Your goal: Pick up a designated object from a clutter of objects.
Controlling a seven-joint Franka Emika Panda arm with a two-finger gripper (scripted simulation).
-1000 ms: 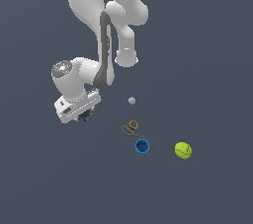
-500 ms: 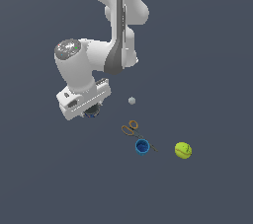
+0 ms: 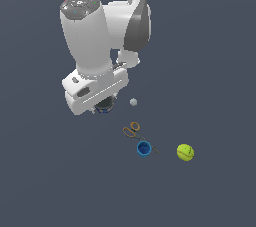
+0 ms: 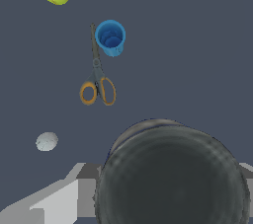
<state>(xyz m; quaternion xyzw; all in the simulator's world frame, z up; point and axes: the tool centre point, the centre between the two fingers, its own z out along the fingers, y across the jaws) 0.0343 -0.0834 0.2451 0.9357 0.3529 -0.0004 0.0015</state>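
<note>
- White Franka arm with grey joints (image 3: 100,46): it fills the upper centre of the exterior view, wrist pointing down, with the hand block hanging over the dark floor at about 10 o'clock from the other items.
- Gripper (image 3: 103,105): it sits under the hand block. Its fingers are hidden by the block and by the can. Judged from the can filling the wrist view between the grey finger bodies, it is clamped on the can.
- Short dark grey-black round can (image 4: 170,173): this is the designated object. Only a sliver with a bluish edge shows beneath the hand in the exterior view (image 3: 104,106). It is already raised off the floor.
- Yellow-green tennis ball (image 3: 185,152): it lies well apart, at about 4 o'clock from the gripper.
- Orange-handled scissors (image 3: 132,129): they lie near the cup, at about 11 o'clock from it, with the blades running toward and past it.
- Bright blue cup (image 3: 144,148): it stands upright, just beside the scissor blades.
- Small pale grey sphere (image 3: 133,102): it appears at 3 o'clock from the gripper, near it.
- Procedure for the step in hand: hold clamp force constant and lift straight up. Avoid wrist rotation, since the smooth round wall can slip. Keep the travel away from the 4 o'clock cluster.
</note>
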